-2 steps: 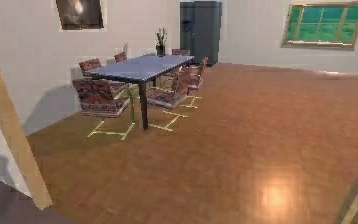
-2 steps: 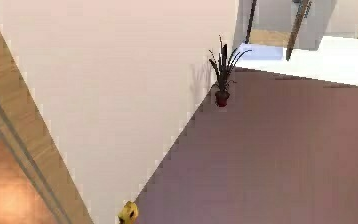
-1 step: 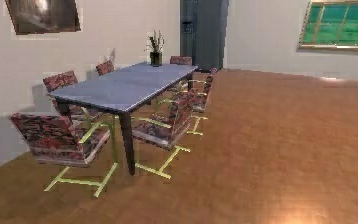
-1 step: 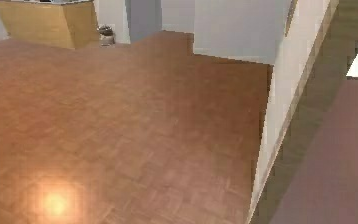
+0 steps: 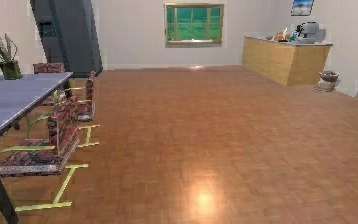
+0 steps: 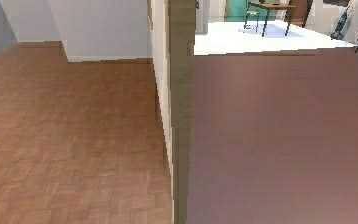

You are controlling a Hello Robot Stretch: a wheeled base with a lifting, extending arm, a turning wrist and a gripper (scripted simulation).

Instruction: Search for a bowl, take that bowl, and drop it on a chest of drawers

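A wooden counter (image 5: 284, 58) stands at the far right of the forward view, against the white wall. Several small items sit on top of it, among them a dark appliance (image 5: 307, 31) and small blobs (image 5: 282, 36) too small to name. No shape among them can be made out as a bowl.
A blue-grey table (image 5: 12, 98) with a potted plant (image 5: 6, 58) and patterned chairs (image 5: 62, 130) fills the forward view's left. A dark fridge (image 5: 67, 35) stands at the back, a green window (image 5: 194, 23) beside it. A wall edge (image 6: 179, 110) divides the arm side view; wood floor lies wide ahead.
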